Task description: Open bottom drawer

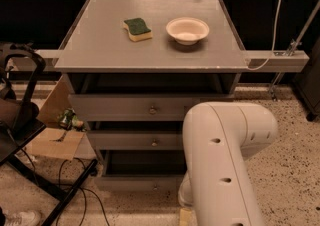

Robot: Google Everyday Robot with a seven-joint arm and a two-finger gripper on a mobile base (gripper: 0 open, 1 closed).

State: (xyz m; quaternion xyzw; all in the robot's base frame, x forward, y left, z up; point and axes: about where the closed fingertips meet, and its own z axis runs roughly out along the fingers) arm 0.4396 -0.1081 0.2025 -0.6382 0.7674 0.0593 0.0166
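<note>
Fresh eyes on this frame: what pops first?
The white arm fills the lower right, hiding the right end of the bottom drawer; its pincer is partly in view. On the table, a sponge lies left of a bowl.
</note>
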